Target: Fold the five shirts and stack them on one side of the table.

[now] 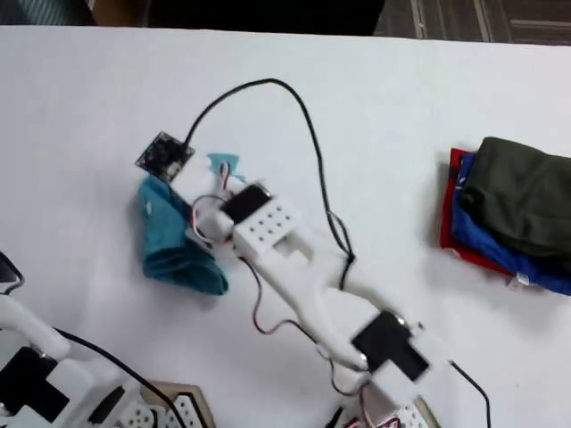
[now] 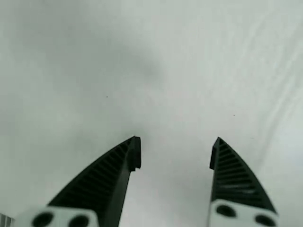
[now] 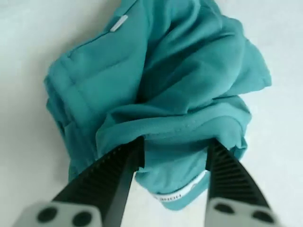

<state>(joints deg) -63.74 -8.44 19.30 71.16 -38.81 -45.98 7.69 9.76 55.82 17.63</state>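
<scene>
White table (image 1: 89, 107) | right tool (image 3: 175, 144) apart — over teal shirt (image 3: 180, 80) | left tool (image 2: 177, 140) apart

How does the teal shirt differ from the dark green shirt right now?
The teal shirt is bunched and crumpled; the dark green shirt looks folded. The teal shirt lies by itself on the table; the dark green shirt lies on top of a blue shirt and a red shirt. Both are plain-coloured.

Four shirts in all — teal shirt (image 1: 177, 251), red shirt (image 1: 448, 214), blue shirt (image 1: 489, 239), dark green shirt (image 1: 526, 196) — plus two arms (image 1: 285, 259) (image 1: 36, 366), one table (image 1: 401, 107).
</scene>
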